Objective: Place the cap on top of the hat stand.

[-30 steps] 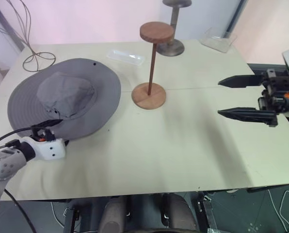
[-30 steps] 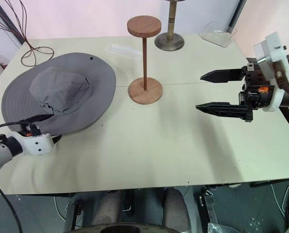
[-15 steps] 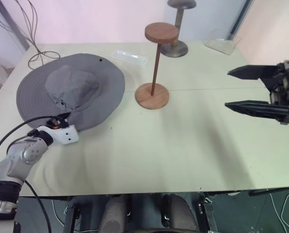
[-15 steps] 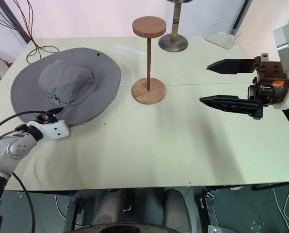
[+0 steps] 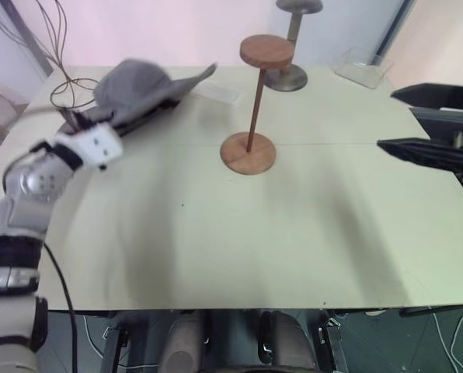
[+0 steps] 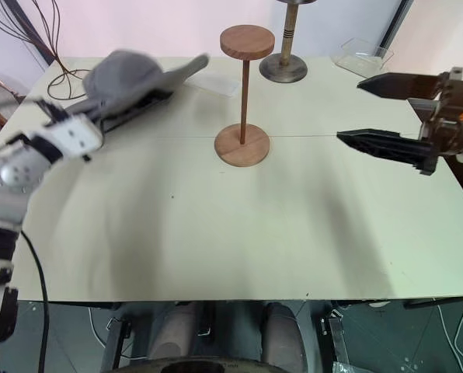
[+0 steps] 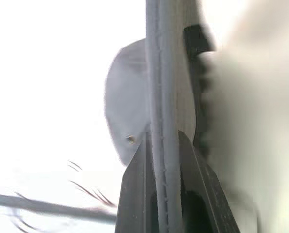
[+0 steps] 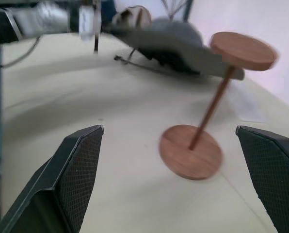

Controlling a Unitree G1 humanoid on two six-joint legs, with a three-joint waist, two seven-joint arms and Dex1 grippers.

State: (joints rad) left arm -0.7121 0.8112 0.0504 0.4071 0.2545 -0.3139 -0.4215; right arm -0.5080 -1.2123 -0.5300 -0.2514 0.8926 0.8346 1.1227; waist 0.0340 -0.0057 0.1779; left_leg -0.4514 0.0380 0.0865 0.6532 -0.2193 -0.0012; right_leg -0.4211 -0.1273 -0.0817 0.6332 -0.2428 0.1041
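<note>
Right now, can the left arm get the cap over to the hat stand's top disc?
Probably yes. The left tool is shut on the cap, which is lifted off the table. Nothing stands between it and the hat stand; the open right tool waits well aside.

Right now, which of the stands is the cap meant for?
On the pale table, look near the middle of the far half. The hat stand is brown wood with a flat round base, thin rod and disc top; the grey metal stand behind it is thicker-stemmed.
</note>
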